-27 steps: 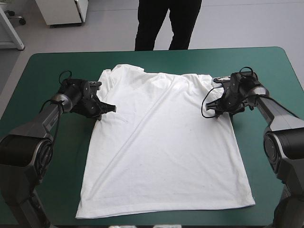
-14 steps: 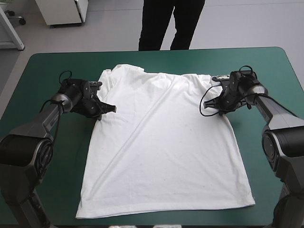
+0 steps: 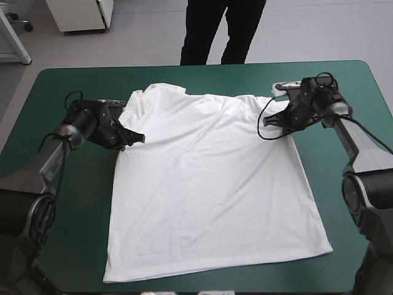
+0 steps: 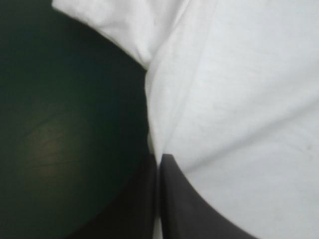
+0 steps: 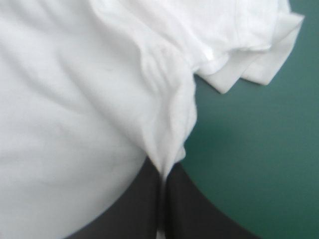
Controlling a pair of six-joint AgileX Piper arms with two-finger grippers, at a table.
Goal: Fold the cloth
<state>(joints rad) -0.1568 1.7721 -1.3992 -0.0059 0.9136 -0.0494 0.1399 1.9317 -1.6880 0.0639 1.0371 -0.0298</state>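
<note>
The white T-shirt point(image 3: 209, 184) lies spread on the teal-green table point(image 3: 344, 80) with both sides held up off it, collar toward the far edge and hem near the front. My left gripper point(image 3: 136, 139) is shut on the T-shirt at its left side seam, just below the sleeve. In the left wrist view the cloth point(image 4: 239, 99) is pinched between the black fingers point(image 4: 179, 204). My right gripper point(image 3: 270, 123) is shut on the T-shirt at the right side under the other sleeve. The right wrist view shows the fabric point(image 5: 75, 99) bunched into the fingers point(image 5: 134, 209), with the folded sleeve point(image 5: 249, 64) beyond.
Bare teal-green cover point(image 3: 55, 215) runs down both sides of the shirt and along the far edge. The shirt's hem point(image 3: 215, 270) lies close to the table's front edge.
The right gripper has shut on the shirt's right side. Both arms have since lifted the shirt's sides off the table, and its diagonal crease is fainter.
</note>
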